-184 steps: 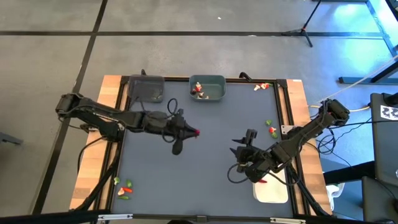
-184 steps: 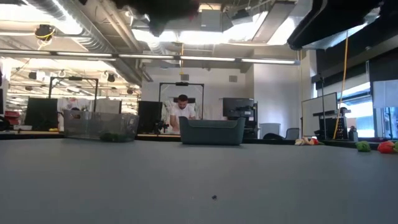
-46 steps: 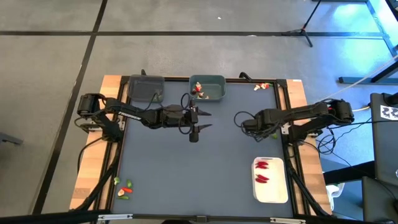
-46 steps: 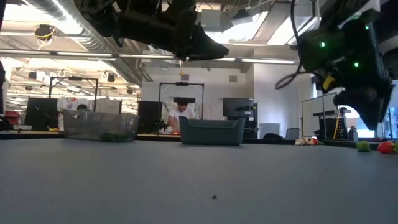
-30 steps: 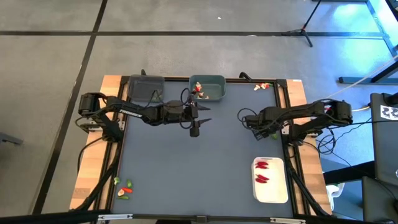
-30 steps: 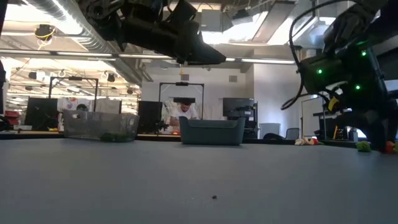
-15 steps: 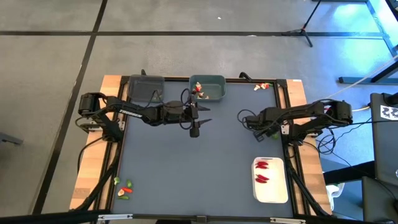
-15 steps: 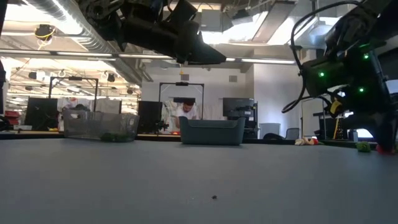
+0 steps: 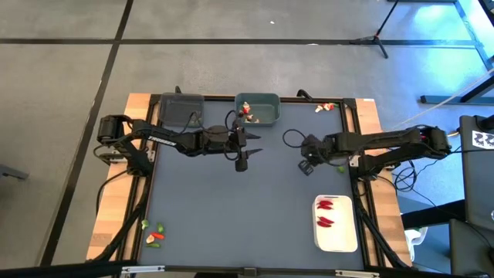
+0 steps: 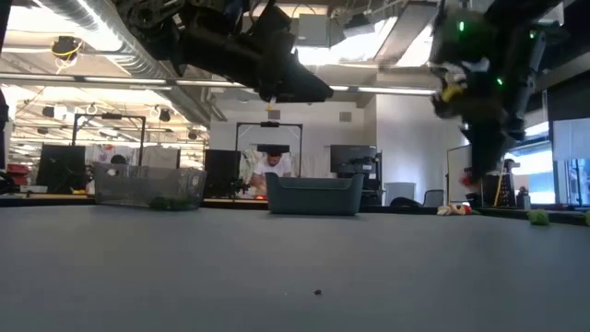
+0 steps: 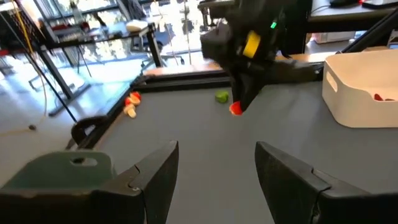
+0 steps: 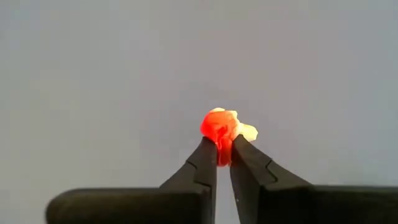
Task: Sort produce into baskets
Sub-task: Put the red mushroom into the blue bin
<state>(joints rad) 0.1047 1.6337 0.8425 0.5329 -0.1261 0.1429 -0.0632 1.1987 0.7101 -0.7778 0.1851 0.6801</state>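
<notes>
Right gripper (image 12: 224, 152) clamped on small red-and-pale toy food piece (image 12: 222, 126), lifted over grey table's (image 9: 255, 208) right side, white rounded tray (image 9: 336, 239) nearest it; left gripper (image 11: 214, 171), fingers apart, waits beside grey-teal rectangular bin (image 9: 262, 110).

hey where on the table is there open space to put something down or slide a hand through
The widest bare patch is the table's middle and front, between the produce cluster at the front-left corner and the white tray at front right. The back edge is crowded: dark bin, teal bin, left pincer and right pincer gripping a red piece.
</notes>
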